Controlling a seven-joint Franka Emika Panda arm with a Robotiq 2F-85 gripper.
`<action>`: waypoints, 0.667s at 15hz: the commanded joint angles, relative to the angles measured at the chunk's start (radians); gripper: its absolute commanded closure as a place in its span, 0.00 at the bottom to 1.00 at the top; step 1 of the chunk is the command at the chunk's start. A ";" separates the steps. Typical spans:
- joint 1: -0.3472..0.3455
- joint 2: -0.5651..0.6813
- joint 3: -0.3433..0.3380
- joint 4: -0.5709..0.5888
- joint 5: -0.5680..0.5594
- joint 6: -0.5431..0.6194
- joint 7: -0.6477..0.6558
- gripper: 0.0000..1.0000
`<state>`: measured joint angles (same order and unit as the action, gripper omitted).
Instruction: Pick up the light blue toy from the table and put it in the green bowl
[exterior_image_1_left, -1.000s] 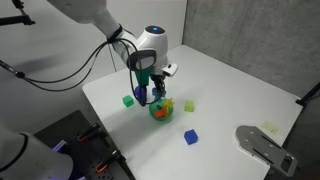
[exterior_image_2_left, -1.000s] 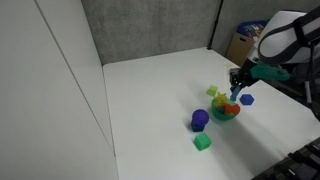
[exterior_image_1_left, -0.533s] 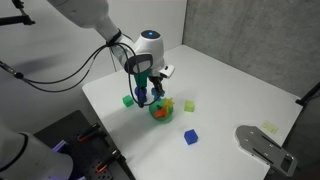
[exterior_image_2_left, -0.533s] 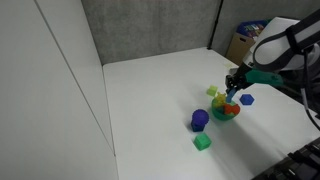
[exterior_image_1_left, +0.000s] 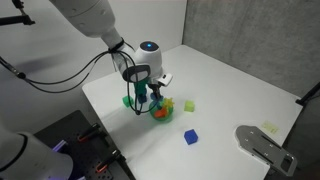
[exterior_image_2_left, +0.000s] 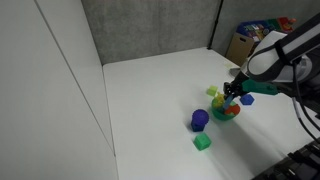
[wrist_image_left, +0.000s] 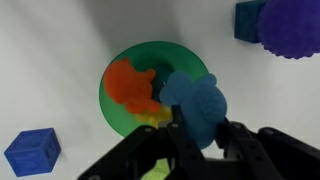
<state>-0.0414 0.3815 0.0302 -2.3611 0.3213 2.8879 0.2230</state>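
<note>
The robot's dark two-fingered hand (wrist_image_left: 208, 132) is gripping the light blue toy (wrist_image_left: 196, 100), a small lumpy plastic piece with rounded lobes. Its fingers (wrist_image_left: 182, 138) are sitting close together, pressing on the toy from either side. In the wrist view the toy is hanging directly over the small round bright green plastic bowl (wrist_image_left: 150, 50) and covering the right part of its inside. Whether the toy is touching the bowl's contents cannot be told. An orange plastic toy piece (wrist_image_left: 130, 88) is lying in the bowl, and a small yellow piece (wrist_image_left: 155, 118) is showing just beside it at the blue toy's edge.

The bowl is standing on the plain white table (wrist_image_left: 60, 40). A royal-blue cube (wrist_image_left: 32, 152) is resting apart from the bowl at the lower left of the wrist view, and a knobbly dark blue-purple ball (wrist_image_left: 295, 28) is standing at the upper right.

In both exterior views the hand (exterior_image_1_left: 150, 97) (exterior_image_2_left: 232, 96) is hovering low over the bowl (exterior_image_1_left: 160, 113) (exterior_image_2_left: 228, 114), pointing downward. A small green cube (exterior_image_1_left: 128, 100) is lying near the bowl. A yellow-green cube (exterior_image_1_left: 189, 105) is lying on the bowl's other side.
</note>
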 joint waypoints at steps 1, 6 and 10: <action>-0.049 0.034 0.036 0.004 0.031 0.046 -0.054 0.90; -0.089 0.068 0.067 0.003 0.027 0.075 -0.072 0.79; -0.107 0.070 0.079 0.002 0.022 0.080 -0.073 0.35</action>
<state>-0.1214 0.4516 0.0875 -2.3605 0.3246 2.9563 0.1865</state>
